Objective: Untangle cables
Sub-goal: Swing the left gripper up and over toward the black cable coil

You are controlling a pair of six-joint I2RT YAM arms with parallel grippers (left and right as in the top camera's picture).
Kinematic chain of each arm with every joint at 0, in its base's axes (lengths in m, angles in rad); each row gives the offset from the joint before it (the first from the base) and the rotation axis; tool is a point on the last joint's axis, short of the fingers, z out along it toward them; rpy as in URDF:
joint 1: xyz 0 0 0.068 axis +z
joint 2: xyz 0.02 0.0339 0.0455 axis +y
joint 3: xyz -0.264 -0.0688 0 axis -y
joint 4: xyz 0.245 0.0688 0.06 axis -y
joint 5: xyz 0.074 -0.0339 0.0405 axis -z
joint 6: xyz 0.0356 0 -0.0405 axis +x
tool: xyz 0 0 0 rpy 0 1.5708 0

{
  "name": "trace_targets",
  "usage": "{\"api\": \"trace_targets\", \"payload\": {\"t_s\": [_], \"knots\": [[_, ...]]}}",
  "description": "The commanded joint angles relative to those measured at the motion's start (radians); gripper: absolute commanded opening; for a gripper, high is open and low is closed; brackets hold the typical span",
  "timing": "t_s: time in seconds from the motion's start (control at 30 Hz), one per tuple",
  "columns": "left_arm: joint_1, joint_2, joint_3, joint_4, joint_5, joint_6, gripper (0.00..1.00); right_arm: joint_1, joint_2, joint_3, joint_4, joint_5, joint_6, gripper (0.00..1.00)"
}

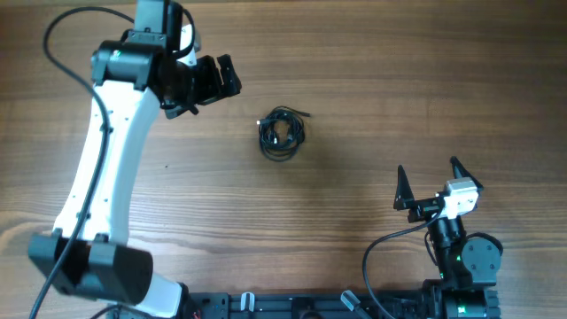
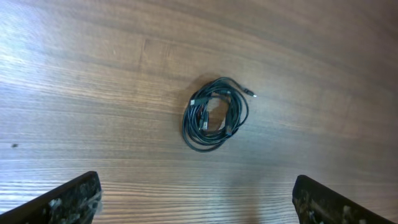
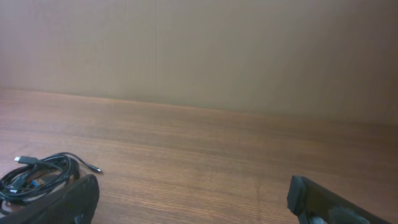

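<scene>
Overhead. The left claw point(image 1: 223, 78) is out over the wood table point(image 1: 372, 71), its jaws parted. The cables point(image 1: 282, 135) lie in one small dark coil with a short end sticking out. They are beyond the left claw's tips and off to one side, apart from it and touching nothing else. The right claw point(image 1: 432, 180) sits close to its base with its two fingers spread wide. The coil is well apart from it, ahead and to its left.

Left wrist. The left claw point(image 2: 196, 186) is spread wide, and only the finger ends point(image 2: 71, 198) show at the bottom corners. The cables point(image 2: 214, 113) lie flat on the table point(image 2: 74, 74), straight ahead of the gap and roughly centred between the two fingers. They are clear of both. The loops overlap, and one plug end pokes out on the far right side of the coil.

Right wrist. The right claw point(image 3: 193, 193) is wide, its fingertips point(image 3: 65, 200) low in the corners. The cables point(image 3: 37, 176) lie ahead of the left finger and just outside it. That finger partly hides them. A plain wall point(image 3: 199, 50) stands beyond the table edge.
</scene>
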Motion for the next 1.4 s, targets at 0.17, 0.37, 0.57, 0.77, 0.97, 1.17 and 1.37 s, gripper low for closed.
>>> {"api": "trace_targets", "payload": {"t_s": [0.17, 0.37, 0.57, 0.77, 0.97, 1.17, 1.37], "knots": [[-0.005, 0.060, 0.003, 0.027, -0.106, -0.051, 1.00, 0.007, -0.006, -0.001, 0.002, 0.006, -0.005, 1.00], [0.004, 0.109, 0.003, 0.025, -0.208, -0.051, 1.00, 0.007, -0.006, -0.001, 0.002, 0.006, -0.005, 1.00], [0.082, 0.118, 0.002, 0.055, -0.144, -0.050, 1.00, 0.007, -0.006, -0.001, 0.002, 0.006, -0.005, 1.00], [0.046, 0.119, -0.023, 0.045, -0.076, -0.039, 1.00, 0.007, -0.006, -0.001, 0.003, 0.006, -0.005, 1.00], [0.014, 0.130, -0.091, 0.076, -0.076, -0.039, 1.00, 0.007, -0.006, -0.001, 0.002, 0.006, -0.005, 1.00], [-0.002, 0.132, -0.113, 0.103, -0.076, -0.039, 1.00, 0.007, -0.006, -0.001, 0.002, 0.006, -0.005, 1.00], [-0.059, 0.133, -0.218, 0.221, -0.080, -0.040, 1.00, 0.007, -0.006, -0.001, 0.002, 0.006, -0.005, 1.00]]}}
